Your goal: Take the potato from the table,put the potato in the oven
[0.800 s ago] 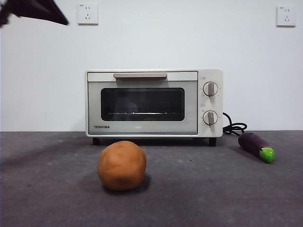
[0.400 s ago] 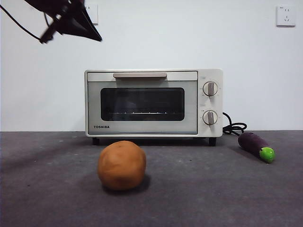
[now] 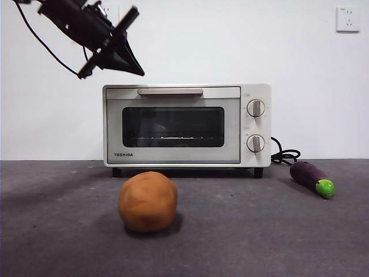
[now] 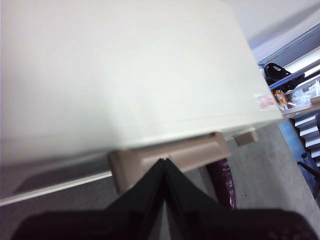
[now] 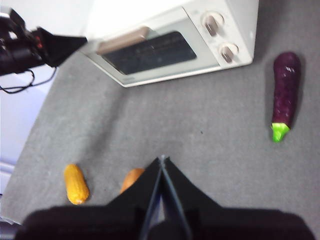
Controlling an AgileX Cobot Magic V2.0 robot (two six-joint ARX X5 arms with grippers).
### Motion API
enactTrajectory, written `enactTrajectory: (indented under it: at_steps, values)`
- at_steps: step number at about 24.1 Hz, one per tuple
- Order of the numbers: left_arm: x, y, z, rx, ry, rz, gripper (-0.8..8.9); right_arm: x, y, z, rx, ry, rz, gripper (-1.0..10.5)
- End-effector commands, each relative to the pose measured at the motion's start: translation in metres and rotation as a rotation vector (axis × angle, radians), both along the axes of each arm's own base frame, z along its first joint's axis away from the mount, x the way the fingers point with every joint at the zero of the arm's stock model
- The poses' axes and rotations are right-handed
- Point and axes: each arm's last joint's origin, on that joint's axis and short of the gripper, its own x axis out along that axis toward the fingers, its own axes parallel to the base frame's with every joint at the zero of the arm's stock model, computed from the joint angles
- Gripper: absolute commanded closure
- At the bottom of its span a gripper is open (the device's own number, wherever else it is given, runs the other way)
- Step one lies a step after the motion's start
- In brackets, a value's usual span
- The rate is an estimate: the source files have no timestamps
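Note:
The orange-brown potato point(image 3: 148, 201) lies on the dark grey table point(image 3: 259, 231) in front of the cream oven point(image 3: 187, 126), whose glass door is closed. My left gripper point(image 3: 138, 72) hangs shut and empty above the oven's top left corner. In the left wrist view, the left gripper point(image 4: 164, 161) points at the beige door handle point(image 4: 200, 149). My right gripper point(image 5: 162, 159) is shut and empty, high over the table. Its jaws hide most of the potato point(image 5: 132, 179).
A purple eggplant point(image 3: 312, 178) with a green tip lies right of the oven, beside the black cord point(image 3: 285, 156). A yellow corn cob point(image 5: 76, 183) lies on the table near the potato. Behind the oven is a white wall with sockets point(image 3: 348, 19).
The left arm has come down and to the right from the top left corner, reaching the oven's top left corner. The potato and oven have not moved.

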Motion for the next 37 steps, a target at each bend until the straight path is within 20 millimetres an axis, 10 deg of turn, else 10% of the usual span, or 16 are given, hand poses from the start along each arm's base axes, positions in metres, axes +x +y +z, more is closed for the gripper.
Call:
enactTrajectory:
  at_steps: [1,22,37]
  values:
    - [0.012,-0.004,-0.010,0.011,0.006,-0.012,8.19,0.005,0.000,-0.001,-0.015,-0.001,0.016,9.5]
    - [0.004,-0.034,-0.038,0.300,0.035,-0.069,8.19,0.014,0.000,-0.007,-0.011,0.063,0.018,9.5]
    - [-0.010,-0.055,-0.045,0.428,0.080,-0.100,8.19,-0.023,0.001,-0.009,-0.070,0.097,0.062,9.5]
